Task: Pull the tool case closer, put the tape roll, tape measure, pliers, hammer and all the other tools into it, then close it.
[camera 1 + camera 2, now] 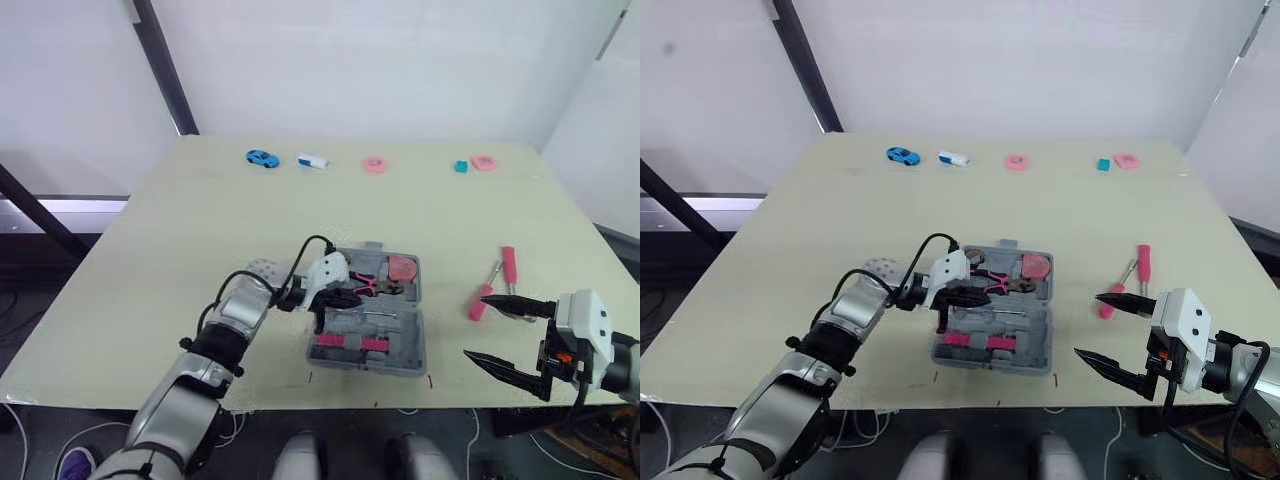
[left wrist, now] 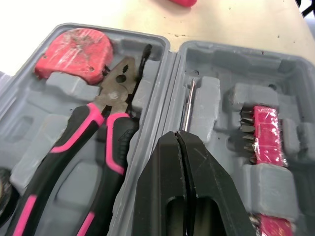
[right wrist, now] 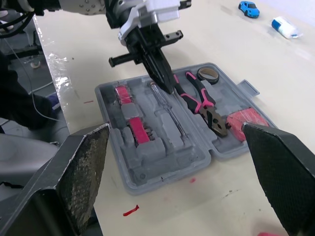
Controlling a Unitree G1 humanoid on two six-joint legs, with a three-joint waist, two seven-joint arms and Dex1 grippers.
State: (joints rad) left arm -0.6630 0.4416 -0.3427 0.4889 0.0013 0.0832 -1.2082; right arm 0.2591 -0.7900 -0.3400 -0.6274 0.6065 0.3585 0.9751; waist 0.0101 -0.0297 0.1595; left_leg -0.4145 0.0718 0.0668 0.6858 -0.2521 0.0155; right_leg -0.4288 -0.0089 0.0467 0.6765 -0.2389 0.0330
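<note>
Left tool [image 2: 176,135] pressed together over case [image 1: 420,342] — right tool [image 1: 476,322] spread beside pink tools [image 1: 508,266].

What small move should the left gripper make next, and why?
Probably open the left gripper and leave the thin screwdriver where it is: its shaft already lies in the groove of the tool case, and two red tools on the table beside the open right gripper are not yet packed.

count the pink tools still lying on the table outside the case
2. Both lie right of the tool case: a pink-handled tool nearer it, and a second pink tool just beyond. The right gripper may hide others.
</note>
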